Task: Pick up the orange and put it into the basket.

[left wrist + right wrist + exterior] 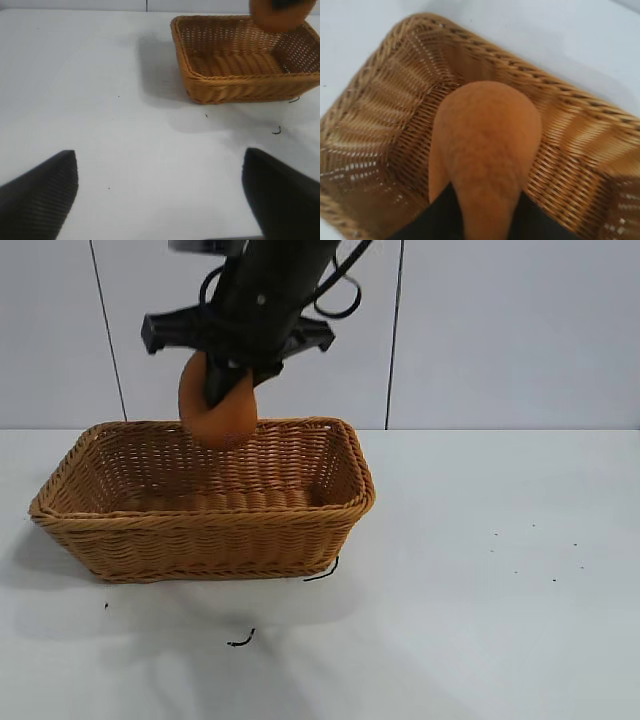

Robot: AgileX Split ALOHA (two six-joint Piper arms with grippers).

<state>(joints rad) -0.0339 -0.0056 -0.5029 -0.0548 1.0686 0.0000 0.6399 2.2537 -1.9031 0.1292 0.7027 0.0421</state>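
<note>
While its fingers clamp the orange [217,400] from above, the right gripper [228,380] hangs over the basket [205,530], the fruit just above the far rim and over the interior. Off to the side, the left gripper [160,192] hovers with fingers spread wide over the white table [480,580].

The tan woven wicker basket [205,502] lay open-topped, its floor bare, with only the dull-orange fruit [217,405] in the right claw [228,390] above its far rim. The white worktop [480,570] toward the right edge offered open passage.
</note>
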